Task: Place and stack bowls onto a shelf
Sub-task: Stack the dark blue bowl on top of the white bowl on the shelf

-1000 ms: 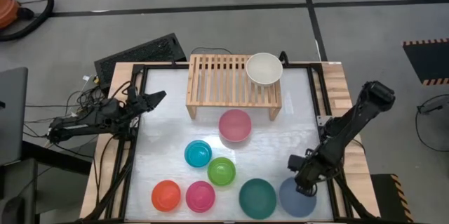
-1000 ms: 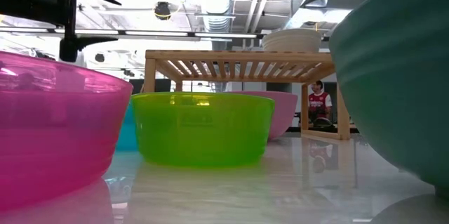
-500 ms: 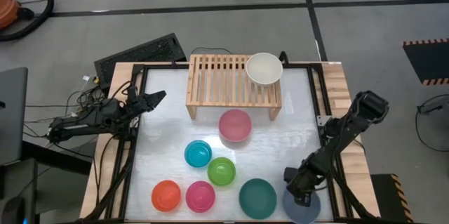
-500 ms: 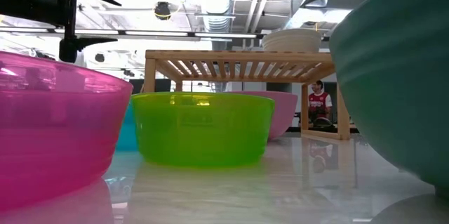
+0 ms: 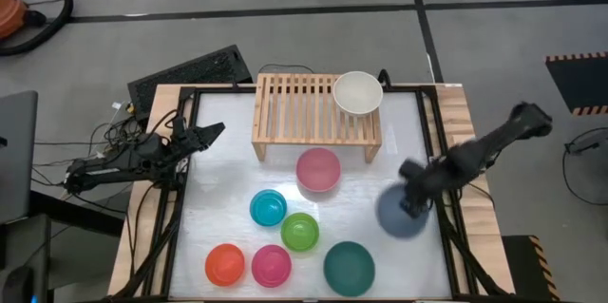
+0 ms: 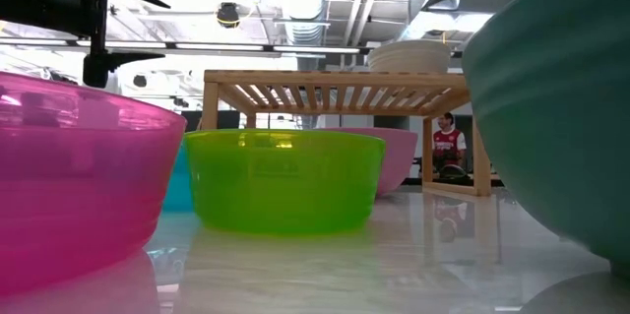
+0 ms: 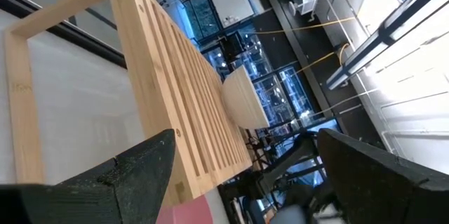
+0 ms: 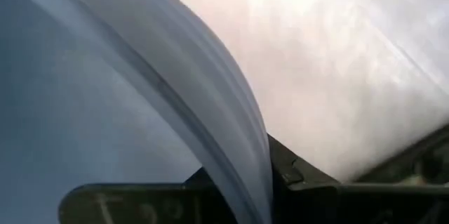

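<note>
Saw the left tool (image 5: 217, 130) parked left of the shelf (image 5: 294, 108), at the edge of the counter (image 5: 228, 179), fingers spread wide and gripping nothing. Found the white bowl (image 5: 358, 92) seated on the shelf's right end, with bare slats to its left. Noted the pale pink bowl (image 5: 318, 170) just in front of the shelf, and farther in front the red-orange bowl (image 5: 225, 265), cyan bowl (image 5: 268, 208), magenta bowl (image 5: 272, 265), lime green bowl (image 5: 299, 232) and dark teal bowl (image 5: 349, 268).

Caught the right tool (image 5: 410, 200) pinched on the rim of the slate blue bowl (image 5: 399, 219), in front of the shelf's right leg and a little to its right. Judged the shelf to lie behind and left of that bowl, and the right arm far nearer than the left. Could not tell the bowl's height off the counter: smeared from above, crowding the right wrist view, absent from the low view.
</note>
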Action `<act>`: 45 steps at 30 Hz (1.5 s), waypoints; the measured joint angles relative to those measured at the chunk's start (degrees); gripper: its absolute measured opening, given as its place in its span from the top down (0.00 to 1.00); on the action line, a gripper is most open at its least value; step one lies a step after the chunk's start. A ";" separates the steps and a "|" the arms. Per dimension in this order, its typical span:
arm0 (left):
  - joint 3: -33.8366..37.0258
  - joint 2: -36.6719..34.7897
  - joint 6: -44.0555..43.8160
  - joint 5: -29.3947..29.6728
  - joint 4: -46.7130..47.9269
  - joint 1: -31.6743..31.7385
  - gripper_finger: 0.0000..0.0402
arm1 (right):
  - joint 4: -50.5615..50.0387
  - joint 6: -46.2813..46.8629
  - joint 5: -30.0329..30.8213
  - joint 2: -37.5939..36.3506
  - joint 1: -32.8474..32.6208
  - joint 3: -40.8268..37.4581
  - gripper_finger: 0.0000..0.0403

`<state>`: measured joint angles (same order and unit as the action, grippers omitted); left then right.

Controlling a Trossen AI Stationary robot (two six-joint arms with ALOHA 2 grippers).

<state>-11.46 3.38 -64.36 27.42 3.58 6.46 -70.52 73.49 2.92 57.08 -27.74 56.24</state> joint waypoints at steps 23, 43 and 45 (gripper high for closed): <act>0.00 0.00 0.04 -0.02 0.04 0.00 0.17 | -6.01 -49.49 -8.09 23.35 63.56 61.33 0.91; 0.00 0.00 0.07 -0.04 2.14 -0.02 0.17 | -19.43 -62.40 -21.27 48.14 77.02 69.60 0.91; 0.00 0.00 0.07 -0.04 2.14 -0.01 0.17 | -19.68 -62.47 -21.28 48.36 77.69 68.67 0.91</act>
<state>-11.46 3.38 -64.29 27.38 5.72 6.45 -90.20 11.01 -18.36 105.44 49.94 124.90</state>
